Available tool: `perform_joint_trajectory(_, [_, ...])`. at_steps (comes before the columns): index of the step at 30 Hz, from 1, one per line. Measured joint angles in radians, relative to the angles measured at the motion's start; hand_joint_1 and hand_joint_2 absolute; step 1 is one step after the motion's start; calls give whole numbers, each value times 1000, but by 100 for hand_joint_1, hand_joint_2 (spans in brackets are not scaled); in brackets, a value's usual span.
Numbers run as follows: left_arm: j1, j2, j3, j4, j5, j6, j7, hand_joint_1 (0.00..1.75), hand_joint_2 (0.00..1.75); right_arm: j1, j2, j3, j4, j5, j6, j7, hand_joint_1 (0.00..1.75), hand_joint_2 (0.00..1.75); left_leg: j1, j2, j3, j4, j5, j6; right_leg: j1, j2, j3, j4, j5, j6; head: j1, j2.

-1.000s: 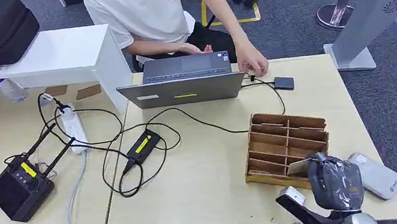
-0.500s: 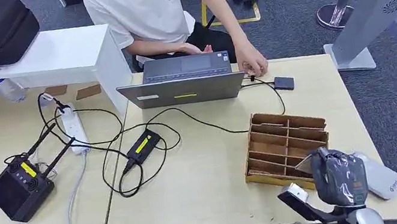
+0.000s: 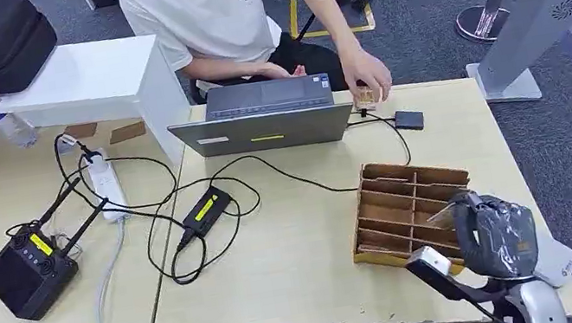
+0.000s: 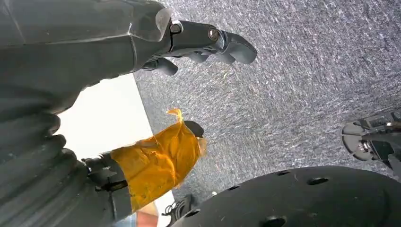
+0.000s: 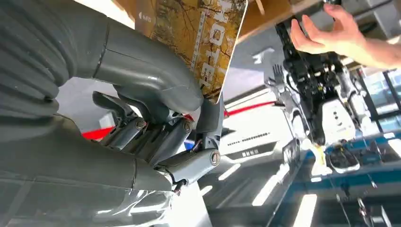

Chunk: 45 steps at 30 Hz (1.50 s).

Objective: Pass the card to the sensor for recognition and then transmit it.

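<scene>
- The card [image 5: 198, 35], printed with an autumn-tree picture and lettering, was pinched between the thumb and fingers of the right hand [image 3: 501, 235]; in the head view it showed as a pale sliver [image 3: 442, 213] sticking out of the hand.
- That hand held the card just above the near right corner of the wooden compartment rack [image 3: 409, 207], so the card was already out of its slot and lifted clear.
- The sensor [image 3: 555, 259], a pale grey pad with rounded corners, lay flat at the table's [image 3: 297, 247] near right edge, just beside the hand and partly hidden by it. The card was not on it.
- Judged from this, pickup was done; presenting the card to the sensor and handing it over both remained.
- The left hand [image 4: 198, 42] hung beside the body over grey carpet, fingers loosely curled and holding nothing.
- Across the table a person in a white shirt sat at a laptop [image 3: 266, 116], one hand [image 3: 367, 78] raised near a small object by a black box [image 3: 409, 119] on a cable.
- Further left lay a tangle of black cables, a power strip [image 3: 106, 183] and a black device with antennas [image 3: 29, 273].
</scene>
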Motion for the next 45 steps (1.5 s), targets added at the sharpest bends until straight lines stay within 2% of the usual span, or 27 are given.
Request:
perform_joint_trajectory(4, [0,3,-5,0,-3,-5,-2,0,175,-51,-30,12,-4,-18,10,18,175,175,0,0,0,0,0,0,0,0,0,0,1,1,0,0])
perform_joint_trajectory(8, [0,5,-15,0,-6,-10,-11,0,175,-163,-79,26,-4,-39,78,53,175,175,-1,1,-1,0,2,1,-1,1,-1,0,2,1,0,0])
perform_joint_trajectory(11, [0,8,-20,0,-8,-21,-19,0,175,-310,-122,54,17,-61,152,69,175,175,-1,2,-1,0,3,0,-1,3,-2,1,4,1,-1,0])
perform_joint_trajectory(15, [-1,13,-35,0,-9,-26,-27,0,175,-516,-162,102,87,-92,216,91,175,175,-1,1,-2,0,6,1,-1,2,-2,1,6,1,0,0])
perform_joint_trajectory(19, [-1,18,-49,0,-11,-34,-32,0,175,-705,-185,161,184,-117,270,110,175,175,-1,1,-3,0,7,0,-1,2,-4,1,7,1,0,0])
perform_joint_trajectory(23, [-1,21,-59,0,-11,-38,-38,0,175,-843,-188,213,269,-119,296,127,175,175,-1,0,-3,0,7,0,-1,2,-4,1,7,1,0,0])
perform_joint_trajectory(37, [-1,25,-68,0,-11,-39,-40,0,175,-973,-188,304,384,-116,311,149,175,175,-1,0,-4,0,7,0,-1,1,-5,1,8,1,0,0])
perform_joint_trajectory(45, [-1,27,-71,0,-11,-41,-37,0,175,-978,-201,338,410,-113,299,153,175,175,-1,0,-4,0,7,0,-1,1,-5,1,8,1,0,0])
